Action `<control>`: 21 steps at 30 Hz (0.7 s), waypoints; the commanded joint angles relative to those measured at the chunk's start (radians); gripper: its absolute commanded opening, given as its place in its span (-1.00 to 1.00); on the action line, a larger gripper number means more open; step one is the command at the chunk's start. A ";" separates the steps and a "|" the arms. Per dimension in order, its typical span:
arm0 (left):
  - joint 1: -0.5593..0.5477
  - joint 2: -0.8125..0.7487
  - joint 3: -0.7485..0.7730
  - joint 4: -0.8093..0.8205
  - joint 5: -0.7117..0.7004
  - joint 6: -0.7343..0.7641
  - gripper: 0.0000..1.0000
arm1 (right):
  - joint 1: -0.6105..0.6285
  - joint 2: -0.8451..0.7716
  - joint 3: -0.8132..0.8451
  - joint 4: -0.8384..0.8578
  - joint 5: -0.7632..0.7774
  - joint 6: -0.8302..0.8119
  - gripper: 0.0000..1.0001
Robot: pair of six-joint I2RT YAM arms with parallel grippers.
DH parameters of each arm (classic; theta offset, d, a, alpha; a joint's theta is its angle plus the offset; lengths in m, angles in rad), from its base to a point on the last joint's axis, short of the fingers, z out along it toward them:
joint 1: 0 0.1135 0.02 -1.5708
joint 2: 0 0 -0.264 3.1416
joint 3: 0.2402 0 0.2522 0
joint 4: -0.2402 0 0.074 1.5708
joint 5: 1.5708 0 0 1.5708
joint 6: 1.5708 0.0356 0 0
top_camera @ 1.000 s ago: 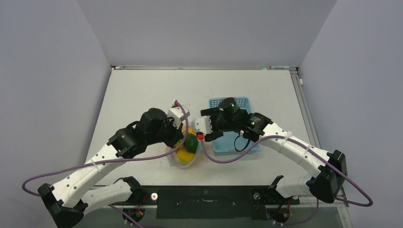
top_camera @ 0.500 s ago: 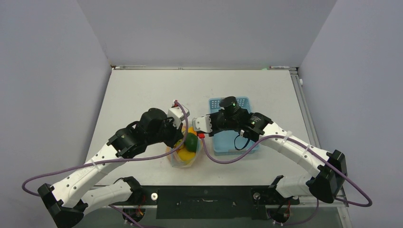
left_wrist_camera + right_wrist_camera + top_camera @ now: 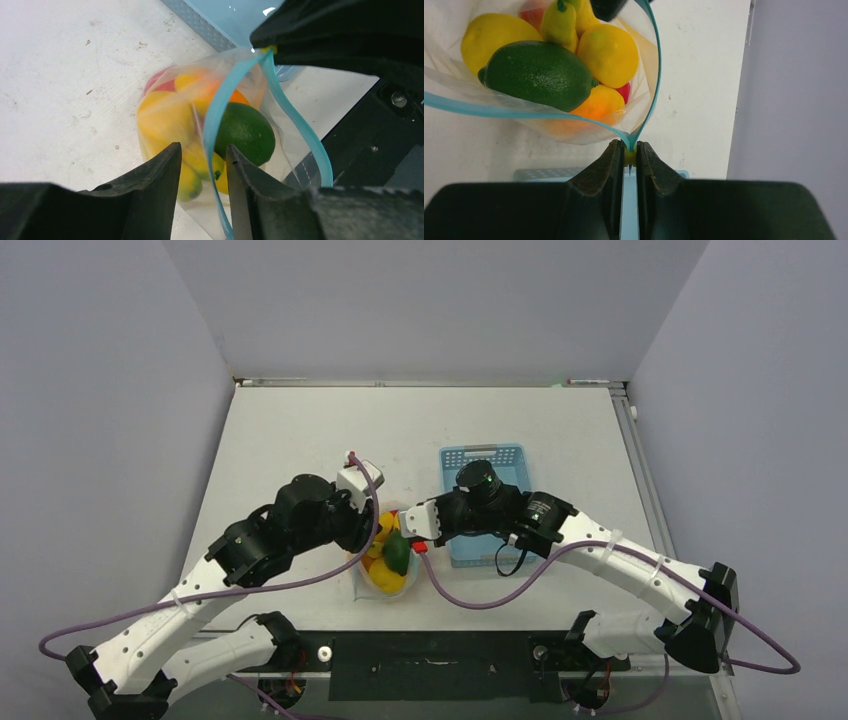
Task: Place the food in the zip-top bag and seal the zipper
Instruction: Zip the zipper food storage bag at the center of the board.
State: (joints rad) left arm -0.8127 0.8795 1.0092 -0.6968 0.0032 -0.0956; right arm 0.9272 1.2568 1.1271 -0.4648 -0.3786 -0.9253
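Observation:
The zip-top bag point(image 3: 389, 565) lies between my two arms, its mouth spread open. Inside it sits the food: a green lime point(image 3: 536, 75), yellow lemons point(image 3: 608, 54), an orange point(image 3: 596, 106) and a red piece behind them. My right gripper point(image 3: 629, 150) is shut on one end of the teal zipper point(image 3: 656, 65), pinching a small yellow tab there. My left gripper point(image 3: 202, 152) is open, and the zipper point(image 3: 212, 115) runs loosely through the gap between its fingers. The lime point(image 3: 245, 132) shows just beyond those fingers.
A light-blue lattice basket point(image 3: 497, 455) stands right of the bag, mostly under my right arm. Its edge point(image 3: 549, 173) shows just behind my right fingers. Purple cables loop near the table's front edge, and grey walls close in the table.
My right gripper has shut on the zipper's end and pulled nearer. My left gripper has opened off the strip, and the left arm has shifted only a little.

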 commanded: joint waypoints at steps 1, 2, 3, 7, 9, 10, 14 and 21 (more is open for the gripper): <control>-0.006 -0.045 0.023 0.004 -0.044 -0.007 -0.22 | 0.070 -0.047 0.024 0.013 0.056 0.065 -0.90; -0.006 -0.051 0.030 -0.003 -0.044 -0.007 -0.17 | 0.081 -0.047 0.033 -0.001 0.064 0.074 -0.90; -0.006 -0.058 0.038 -0.006 -0.043 -0.009 -0.10 | 0.092 -0.048 0.042 -0.011 0.071 0.085 -0.89; -0.005 -0.088 0.051 -0.007 -0.026 -0.009 0.18 | 0.117 -0.051 0.075 -0.047 0.102 0.145 -0.90; -0.006 -0.104 0.051 -0.002 -0.011 -0.006 0.24 | 0.130 -0.056 0.094 -0.067 0.111 0.178 -0.89; -0.006 -0.112 0.050 0.003 -0.004 -0.004 0.26 | 0.136 -0.059 0.102 -0.075 0.118 0.198 -0.90; -0.007 -0.142 0.050 0.037 0.084 0.012 0.31 | 0.178 -0.065 0.164 -0.124 0.153 0.286 -0.89; -0.006 -0.181 0.062 0.100 0.204 0.052 0.45 | 0.228 -0.040 0.277 -0.222 0.181 0.433 -0.89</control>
State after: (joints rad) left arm -0.8127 0.7193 1.0176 -0.6884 0.1101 -0.0807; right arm 1.1313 1.2377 1.3155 -0.6678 -0.2306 -0.6025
